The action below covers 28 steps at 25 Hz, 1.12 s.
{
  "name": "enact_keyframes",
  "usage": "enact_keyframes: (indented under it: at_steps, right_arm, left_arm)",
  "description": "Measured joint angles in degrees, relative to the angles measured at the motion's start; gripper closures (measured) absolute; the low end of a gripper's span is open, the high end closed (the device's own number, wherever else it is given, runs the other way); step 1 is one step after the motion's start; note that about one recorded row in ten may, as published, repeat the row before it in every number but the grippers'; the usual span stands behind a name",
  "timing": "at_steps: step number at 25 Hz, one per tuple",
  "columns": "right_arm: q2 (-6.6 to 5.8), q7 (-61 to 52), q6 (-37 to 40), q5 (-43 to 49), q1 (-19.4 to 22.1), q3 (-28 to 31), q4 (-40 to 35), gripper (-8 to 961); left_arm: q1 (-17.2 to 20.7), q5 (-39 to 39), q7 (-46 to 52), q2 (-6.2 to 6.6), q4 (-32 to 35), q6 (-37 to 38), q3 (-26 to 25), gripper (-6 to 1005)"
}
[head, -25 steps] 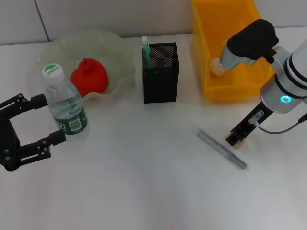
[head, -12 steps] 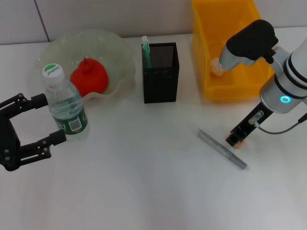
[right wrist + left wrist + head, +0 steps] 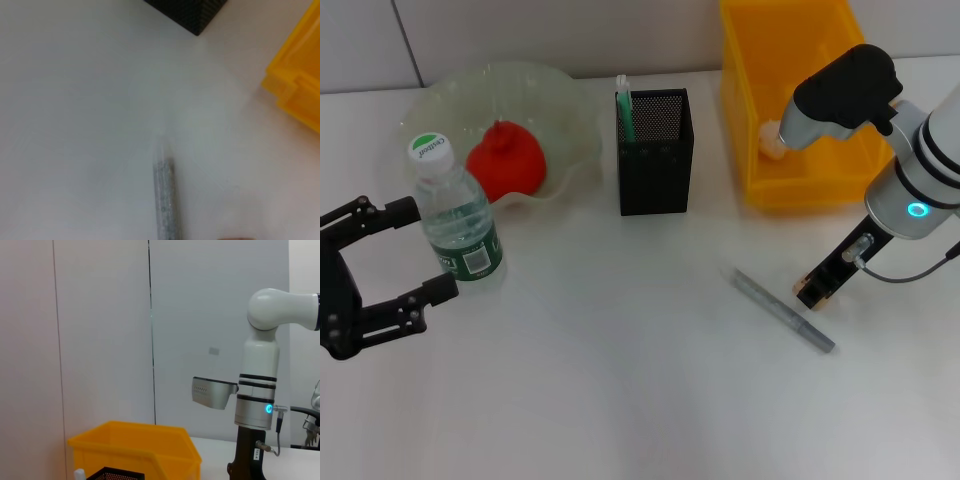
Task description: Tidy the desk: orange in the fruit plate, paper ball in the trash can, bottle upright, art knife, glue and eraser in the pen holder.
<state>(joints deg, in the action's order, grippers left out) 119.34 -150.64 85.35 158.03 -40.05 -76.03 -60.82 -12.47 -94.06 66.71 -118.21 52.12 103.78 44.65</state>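
The right gripper (image 3: pixel 816 291) sits low beside the grey stick (image 3: pixel 783 310), on the eraser; jaws' state unclear. Lifting the eraser to the pen holder (image 3: pixel 655 153) likely follows. The left gripper (image 3: pixel 412 255) idles, jaws apart.

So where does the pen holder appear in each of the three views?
Head view: the pen holder stands upright at centre back, between the fruit plate and the trash can.
Left wrist view: only its rim shows, before the trash can.
Right wrist view: one corner.
Shared landmark: the trash can.
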Motion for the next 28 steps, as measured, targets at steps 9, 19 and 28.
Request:
enact_keyframes:
  at_steps: [9,19,28]
  right_arm:
    - [0.07,0.00,0.07,0.15,0.48,-0.53,-1.21,697]
    - [0.18,0.68,-1.14,-6.50,5.32,-0.60,-14.28,696]
    - [0.14,7.20,-10.17,-18.04,12.33,-2.11,-23.65,697]
  left_arm:
    - [0.40,0.12,-0.45,-0.06,0.00,0.60,-0.02,168]
    - [0.61,0.12,-0.46,-0.18,0.00,1.34,-0.08,168]
    - [0.61,0.10,-0.19,-0.18,-0.03,1.61,0.00,168]
